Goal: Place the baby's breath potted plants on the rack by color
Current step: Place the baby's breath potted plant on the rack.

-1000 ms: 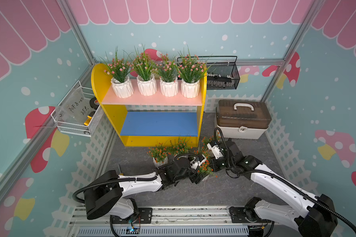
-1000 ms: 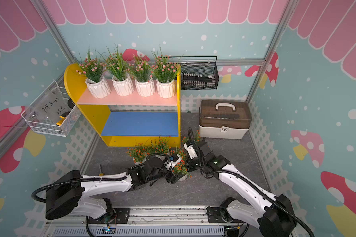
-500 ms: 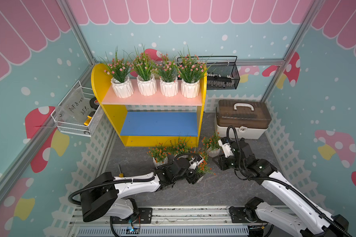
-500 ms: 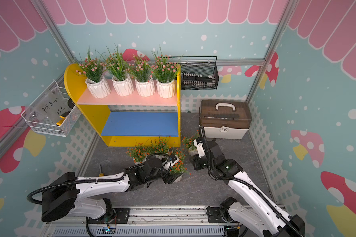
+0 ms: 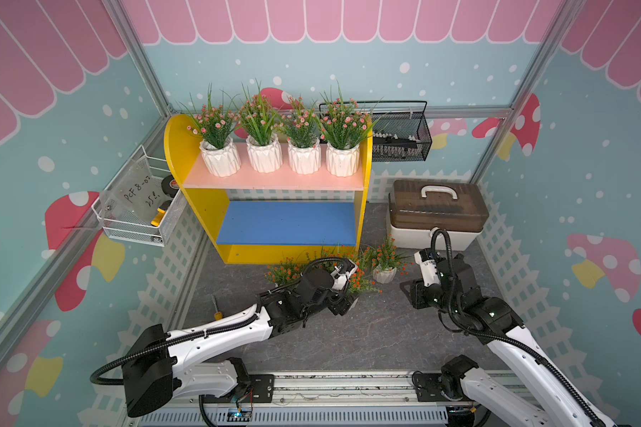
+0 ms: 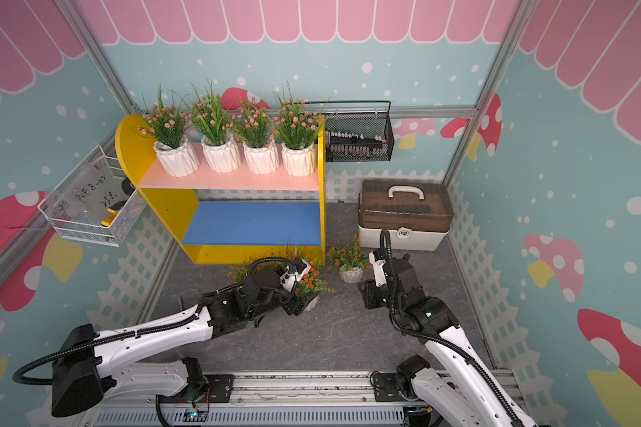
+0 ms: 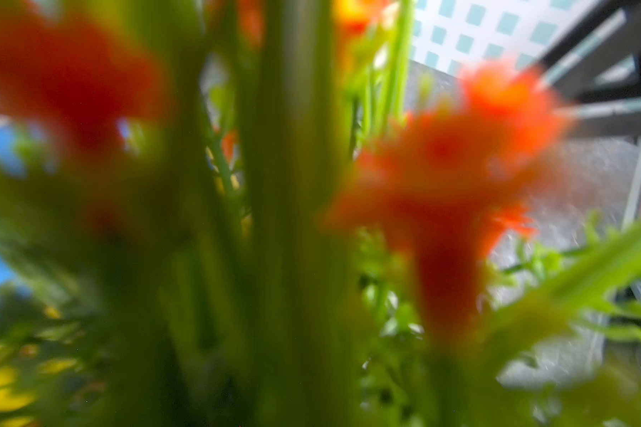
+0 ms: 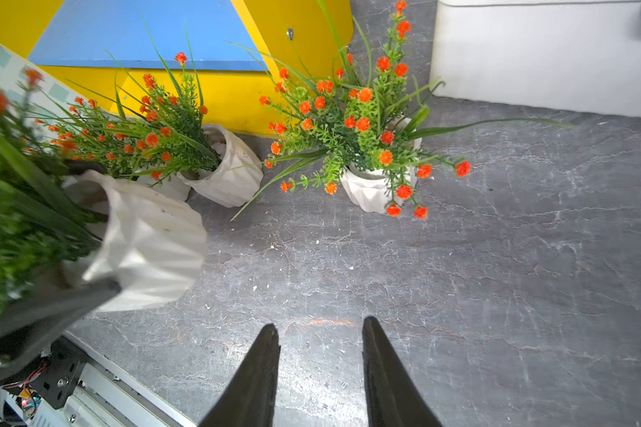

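right hand (image 8: pixel 321 322): withdrew from orange plant (image 8: pixel 363 148) | left hand (image 5: pixel 343 301): closed on pot (image 8: pixel 145 251)

Blue board (image 5: pixel 285 222) open from 6 o'clock, though orange plants (image 5: pixel 383 258) crowd the floor (image 5: pixel 371 332) there; box (image 5: pixel 437 209) walls off 3 o'clock; pink board (image 5: pixel 274 181) back row full.

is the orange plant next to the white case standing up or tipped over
Standing up: the orange plant rests on its pot's base on the floor, stems rising, beside the case.
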`<action>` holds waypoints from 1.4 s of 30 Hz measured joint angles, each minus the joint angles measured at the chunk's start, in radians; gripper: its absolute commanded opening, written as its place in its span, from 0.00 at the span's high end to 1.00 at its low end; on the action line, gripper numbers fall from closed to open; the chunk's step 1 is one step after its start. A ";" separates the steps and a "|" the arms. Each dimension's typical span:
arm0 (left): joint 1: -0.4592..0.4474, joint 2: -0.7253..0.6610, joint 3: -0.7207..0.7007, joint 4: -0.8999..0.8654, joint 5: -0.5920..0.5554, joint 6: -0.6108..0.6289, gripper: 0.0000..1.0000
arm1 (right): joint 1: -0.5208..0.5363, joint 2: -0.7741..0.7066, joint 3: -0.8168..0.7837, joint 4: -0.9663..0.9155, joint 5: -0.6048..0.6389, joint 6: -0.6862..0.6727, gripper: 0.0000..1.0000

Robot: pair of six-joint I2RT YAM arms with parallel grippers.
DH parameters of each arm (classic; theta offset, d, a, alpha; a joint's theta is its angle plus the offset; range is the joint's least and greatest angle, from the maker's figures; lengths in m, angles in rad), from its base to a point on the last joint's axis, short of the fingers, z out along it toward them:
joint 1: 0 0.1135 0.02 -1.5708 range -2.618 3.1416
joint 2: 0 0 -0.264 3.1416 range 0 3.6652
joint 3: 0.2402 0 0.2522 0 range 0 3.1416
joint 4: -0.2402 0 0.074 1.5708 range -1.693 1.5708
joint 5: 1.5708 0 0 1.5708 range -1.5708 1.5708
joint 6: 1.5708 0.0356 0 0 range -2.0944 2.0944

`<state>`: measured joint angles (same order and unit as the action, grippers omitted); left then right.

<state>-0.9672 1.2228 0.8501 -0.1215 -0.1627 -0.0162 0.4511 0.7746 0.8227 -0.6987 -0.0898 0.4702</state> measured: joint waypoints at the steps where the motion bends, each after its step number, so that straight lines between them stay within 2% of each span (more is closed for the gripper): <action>1: 0.011 -0.005 0.023 -0.020 -0.012 0.000 0.63 | -0.002 0.000 0.000 -0.002 0.001 0.000 0.63; 8: 0.102 -0.021 0.138 -0.087 -0.075 -0.002 0.63 | -0.006 0.000 0.000 -0.012 -0.001 -0.007 0.63; 18: 0.342 0.001 0.226 -0.126 -0.080 -0.003 0.63 | -0.014 -0.002 -0.003 -0.013 -0.007 -0.014 0.63; 29: 0.621 0.137 0.285 -0.107 -0.039 -0.010 0.63 | -0.026 0.000 -0.003 -0.013 -0.017 -0.022 0.63; 42: 0.826 0.267 0.358 -0.059 -0.016 -0.020 0.65 | -0.034 0.002 -0.003 -0.013 -0.030 -0.029 0.63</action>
<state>-0.1410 1.4895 1.2079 -0.1802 -0.1783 -0.0360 0.4175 0.7765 0.8200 -0.7120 -0.1200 0.4412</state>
